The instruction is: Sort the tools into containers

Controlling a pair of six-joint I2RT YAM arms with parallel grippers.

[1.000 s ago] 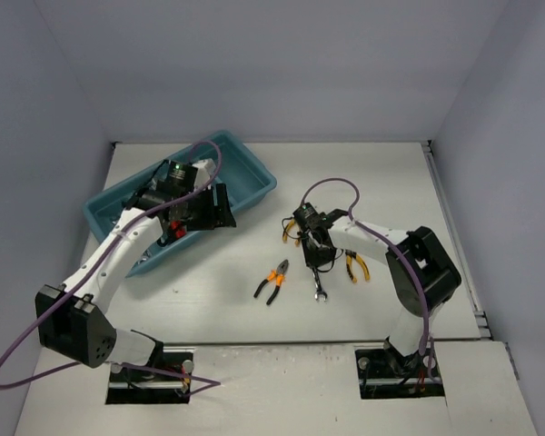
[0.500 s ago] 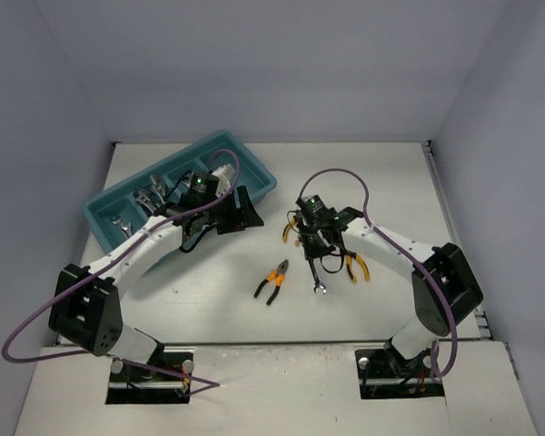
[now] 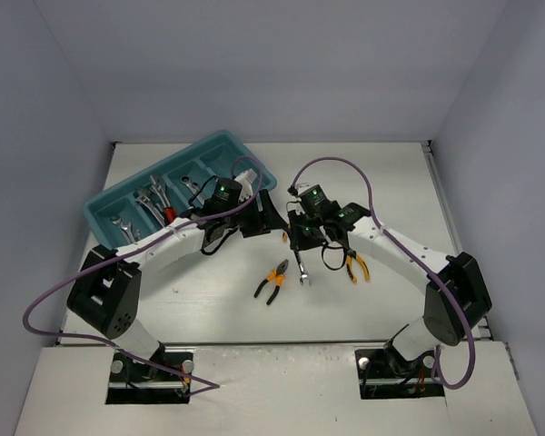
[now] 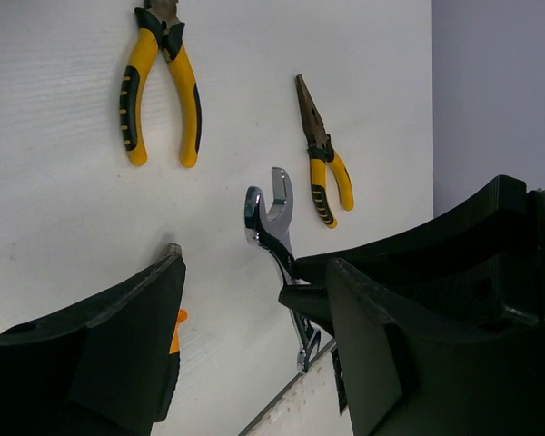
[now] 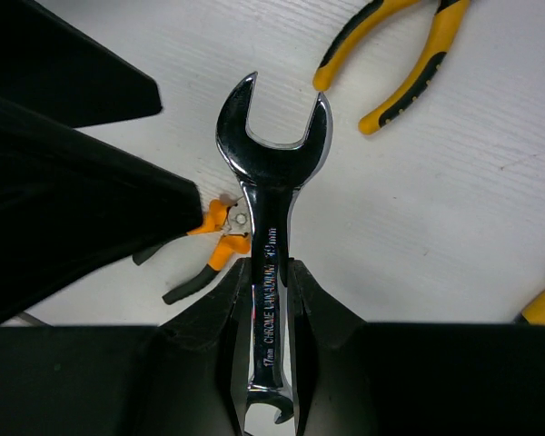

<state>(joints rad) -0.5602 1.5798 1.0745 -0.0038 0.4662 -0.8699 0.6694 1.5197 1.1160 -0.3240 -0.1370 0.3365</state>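
Right wrist view: the right end effector [image 5: 268,295] is clamped on the shank of a silver wrench [image 5: 272,173], holding it above the tabletop [image 5: 454,227] among yellow pliers [image 5: 416,80], well apart from the blue tray [image 3: 154,169]. The left end effector [image 3: 262,216], jaws apart, sits very close, perhaps touching. A bump between the arms could knock the wrench loose.

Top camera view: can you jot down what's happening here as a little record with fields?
Right gripper: shut on a silver open-end wrench, held above the table
Left gripper: open, empty, close beside that wrench
Teal tray: several wrenches already inside
Loose on table: orange-handled pliers, yellow-handled pliers
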